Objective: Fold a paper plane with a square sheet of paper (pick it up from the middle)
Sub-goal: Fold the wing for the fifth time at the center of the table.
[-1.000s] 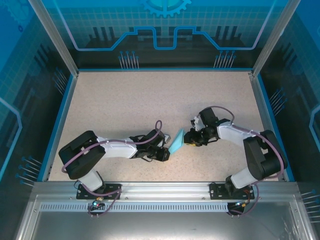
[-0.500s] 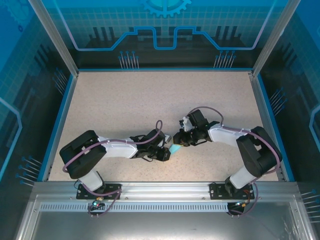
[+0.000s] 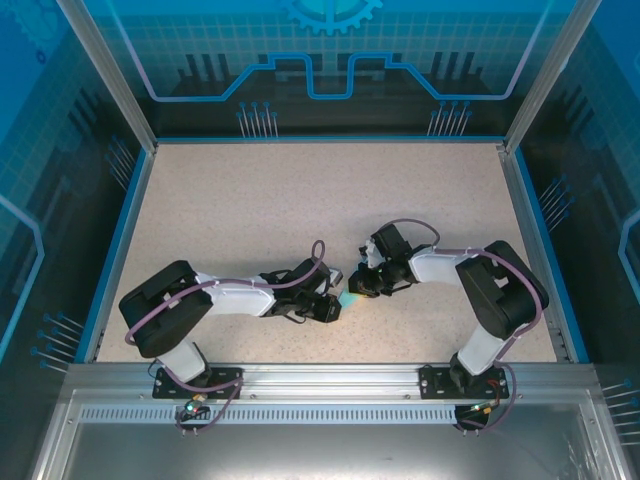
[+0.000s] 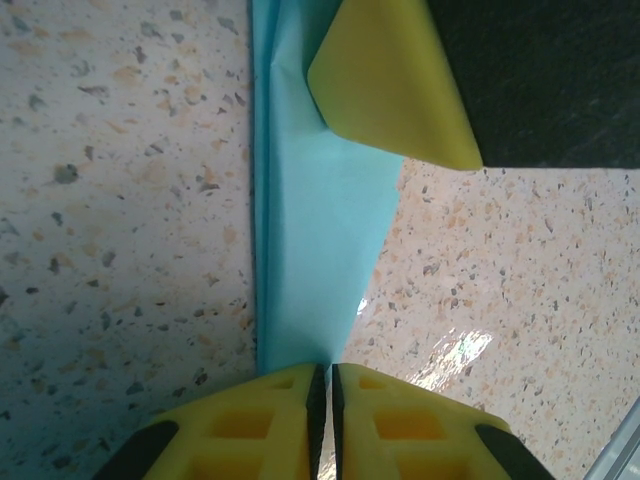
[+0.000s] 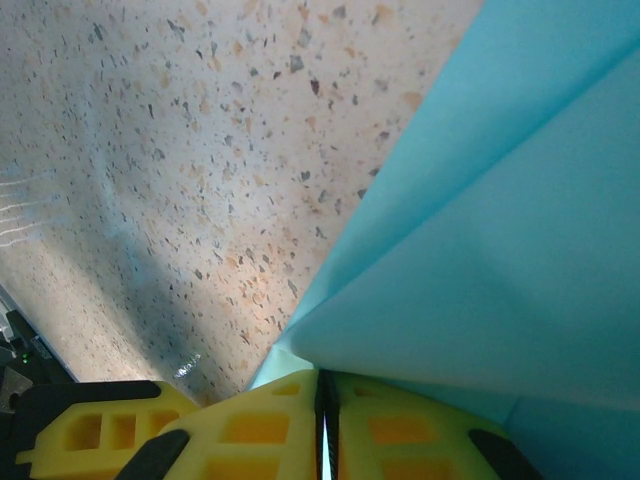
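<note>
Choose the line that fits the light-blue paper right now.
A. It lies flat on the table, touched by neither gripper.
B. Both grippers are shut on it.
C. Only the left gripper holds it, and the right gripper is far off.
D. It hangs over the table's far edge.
B: the left wrist view shows the left gripper shut on an edge of the folded light-blue paper, and the right wrist view shows the right gripper shut on it too.

paper (image 3: 348, 299) between left fingers (image 4: 250, 430), right fingers (image 4: 390, 90)

Left fingers (image 4: 250, 425) and right fingers (image 5: 250, 432) pinched closed, arms converging.
</note>
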`<move>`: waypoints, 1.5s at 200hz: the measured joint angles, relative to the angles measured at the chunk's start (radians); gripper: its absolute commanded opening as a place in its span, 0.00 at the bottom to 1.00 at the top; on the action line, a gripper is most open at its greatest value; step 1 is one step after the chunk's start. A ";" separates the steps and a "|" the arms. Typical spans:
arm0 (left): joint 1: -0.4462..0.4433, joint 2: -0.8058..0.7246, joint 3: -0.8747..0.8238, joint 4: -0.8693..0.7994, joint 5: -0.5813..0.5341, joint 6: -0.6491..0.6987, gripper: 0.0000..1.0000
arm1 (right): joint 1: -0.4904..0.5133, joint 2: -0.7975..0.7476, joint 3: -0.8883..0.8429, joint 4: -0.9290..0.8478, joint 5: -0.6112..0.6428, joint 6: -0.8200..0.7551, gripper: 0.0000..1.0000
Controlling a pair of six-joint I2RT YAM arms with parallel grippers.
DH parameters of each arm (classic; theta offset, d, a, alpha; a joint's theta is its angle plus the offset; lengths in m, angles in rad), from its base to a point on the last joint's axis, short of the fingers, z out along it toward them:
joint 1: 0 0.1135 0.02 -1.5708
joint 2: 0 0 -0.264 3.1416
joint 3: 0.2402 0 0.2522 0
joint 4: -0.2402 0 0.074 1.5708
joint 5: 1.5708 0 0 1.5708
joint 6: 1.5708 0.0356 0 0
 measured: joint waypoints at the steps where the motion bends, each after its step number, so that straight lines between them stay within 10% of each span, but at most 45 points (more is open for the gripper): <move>1: 0.000 0.000 0.000 0.000 0.000 0.000 0.16 | 0.000 0.000 0.000 0.000 0.000 -0.001 0.11; 300: 0.025 0.058 0.100 -0.098 -0.040 0.043 0.14 | -0.032 -0.013 -0.033 0.059 -0.081 0.005 0.17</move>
